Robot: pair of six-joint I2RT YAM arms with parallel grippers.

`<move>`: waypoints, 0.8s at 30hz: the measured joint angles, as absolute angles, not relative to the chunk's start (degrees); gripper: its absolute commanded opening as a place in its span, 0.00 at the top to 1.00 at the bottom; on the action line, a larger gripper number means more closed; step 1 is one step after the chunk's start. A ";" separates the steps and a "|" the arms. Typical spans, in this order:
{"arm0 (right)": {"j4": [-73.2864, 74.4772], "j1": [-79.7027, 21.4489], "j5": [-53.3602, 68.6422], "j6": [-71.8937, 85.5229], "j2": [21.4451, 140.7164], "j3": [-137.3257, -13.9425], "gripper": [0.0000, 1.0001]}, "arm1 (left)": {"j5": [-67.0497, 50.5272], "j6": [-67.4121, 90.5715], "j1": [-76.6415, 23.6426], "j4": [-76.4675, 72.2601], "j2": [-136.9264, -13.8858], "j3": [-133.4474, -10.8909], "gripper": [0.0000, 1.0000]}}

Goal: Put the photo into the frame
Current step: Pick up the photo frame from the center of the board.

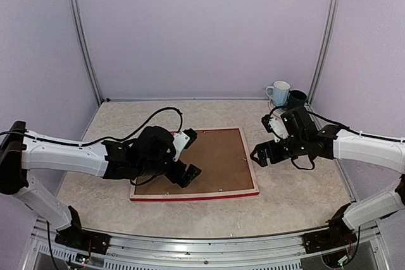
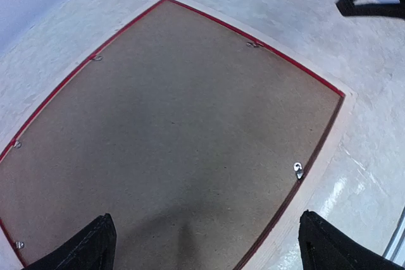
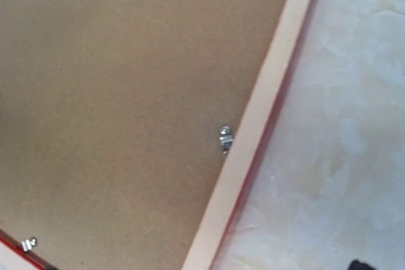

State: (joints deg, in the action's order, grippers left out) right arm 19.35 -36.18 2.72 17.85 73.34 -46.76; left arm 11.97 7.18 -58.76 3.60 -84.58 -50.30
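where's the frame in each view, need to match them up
Top external: the frame lies flat at the table's centre, back side up, between the two arms.
Left wrist: the frame fills most of the picture, with a corner at upper right.
Right wrist: the frame shows as a long pale edge running diagonally, with table to its right, and a short edge at lower left.
Shared landmark: the brown backing board inside it.

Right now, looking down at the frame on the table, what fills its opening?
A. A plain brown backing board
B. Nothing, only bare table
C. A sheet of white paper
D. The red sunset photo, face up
A: the frame lies back side up, and the brown backing board covers its whole opening, with small metal tabs at its edge. No photo is visible.
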 measured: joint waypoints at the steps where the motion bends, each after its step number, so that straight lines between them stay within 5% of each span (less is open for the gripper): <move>1: 19.35 -35.86 2.81 17.85 72.82 -46.44 0.01 | 10.70 5.74 -59.44 2.76 -85.67 -50.06 0.01; 13: 18.55 -34.30 3.51 17.85 70.98 -43.22 0.01 | -3.01 -9.65 -61.54 -9.96 -90.83 -42.50 0.04; 24: 18.04 -33.93 4.32 17.87 70.37 -42.48 0.01 | -6.04 -16.62 -61.52 -11.86 -99.88 -45.78 0.28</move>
State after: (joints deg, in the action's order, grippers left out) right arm 18.04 -33.93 4.32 17.87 70.37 -42.48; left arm -6.04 -16.62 -61.52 -11.86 -99.88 -45.78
